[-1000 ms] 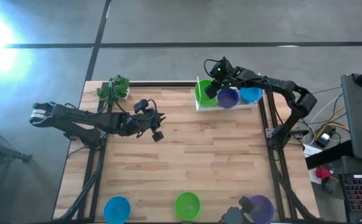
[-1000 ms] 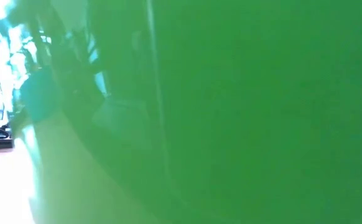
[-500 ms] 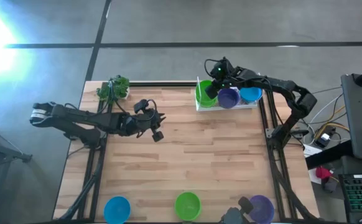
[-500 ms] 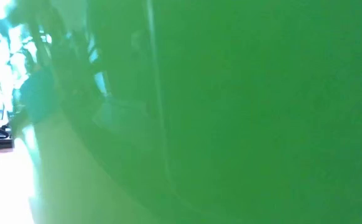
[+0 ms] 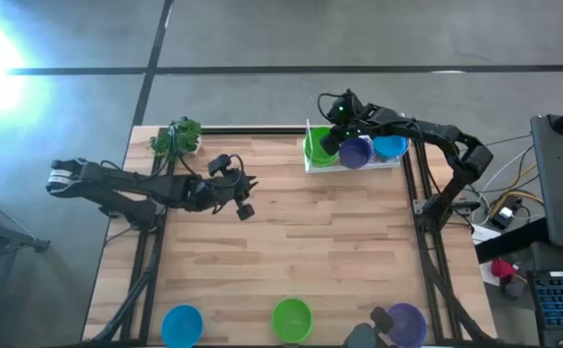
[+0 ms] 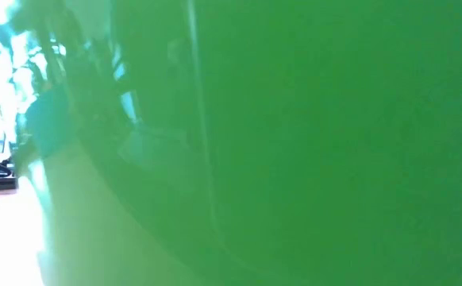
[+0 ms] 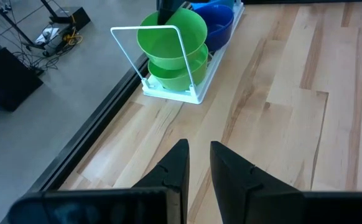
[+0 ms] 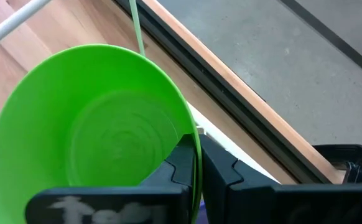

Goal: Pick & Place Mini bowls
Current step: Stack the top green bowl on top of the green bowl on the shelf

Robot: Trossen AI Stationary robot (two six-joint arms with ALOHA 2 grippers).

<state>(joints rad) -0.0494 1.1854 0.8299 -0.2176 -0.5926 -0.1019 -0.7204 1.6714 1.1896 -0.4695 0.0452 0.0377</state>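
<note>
At the table's far right a white wire rack (image 5: 311,166) holds a green bowl (image 5: 317,145), a purple bowl (image 5: 356,151) and a blue bowl (image 5: 390,147). In the left wrist view the top green bowl (image 7: 171,36) stands tilted over a second green bowl (image 7: 178,73). My right gripper (image 8: 198,163) is shut on the top green bowl (image 8: 100,137). My left gripper (image 7: 198,163) hovers over the table's left middle (image 5: 243,201), narrowly open and holding nothing. A blue bowl (image 5: 182,325), a green bowl (image 5: 291,319) and a purple bowl (image 5: 407,324) rest on the near edge. My right gripper pinches the top green bowl by its rim (image 8: 195,138), one finger inside the bowl and one outside. The fingers come from above at the rack's far side. The bowl stands tilted on edge, opening toward the table's left, its lower part against the second green bowl (image 7: 178,73).
A leafy green toy plant (image 5: 177,137) sits at the far left corner. The near green bowl fills the low view (image 6: 294,143). A dark object (image 5: 382,317) lies beside the near purple bowl. Bare wood (image 5: 320,242) lies between the rack and the near bowls.
</note>
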